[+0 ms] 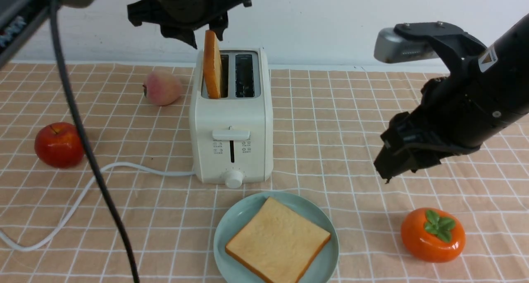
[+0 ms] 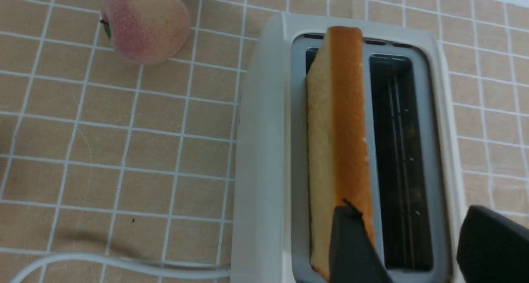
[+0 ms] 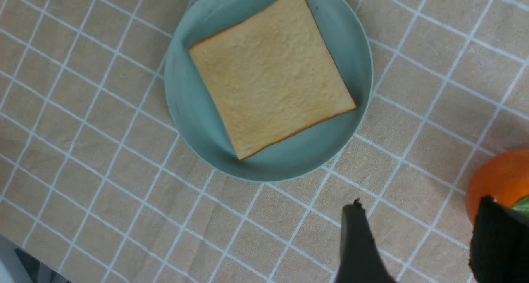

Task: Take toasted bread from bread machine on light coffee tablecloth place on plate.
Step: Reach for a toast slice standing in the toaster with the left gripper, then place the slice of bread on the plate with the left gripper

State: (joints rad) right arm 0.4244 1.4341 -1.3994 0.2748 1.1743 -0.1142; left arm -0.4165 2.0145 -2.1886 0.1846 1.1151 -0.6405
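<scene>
The cream-white bread machine (image 1: 231, 122) stands mid-table on the light coffee tablecloth (image 1: 351, 109). One slice of toasted bread (image 1: 213, 68) stands upright in its left slot, and the right slot is empty. In the left wrist view the slice (image 2: 339, 122) fills one slot of the bread machine (image 2: 264, 151). My left gripper (image 1: 208, 37) hovers open just above the slice's top edge, one finger (image 2: 351, 246) over the crust. The other slice (image 1: 277, 241) lies flat on the mint-green plate (image 1: 235, 217) in front. My right gripper (image 1: 388, 171) is open and empty, above the cloth right of the plate (image 3: 186, 101).
A peach (image 1: 162, 88) lies left of the bread machine and a red apple (image 1: 58, 144) farther left. An orange persimmon (image 1: 432, 234) sits at the front right, under my right gripper's finger (image 3: 500, 241). The white cord (image 1: 124, 167) and a black arm cable (image 1: 95, 163) cross the left side.
</scene>
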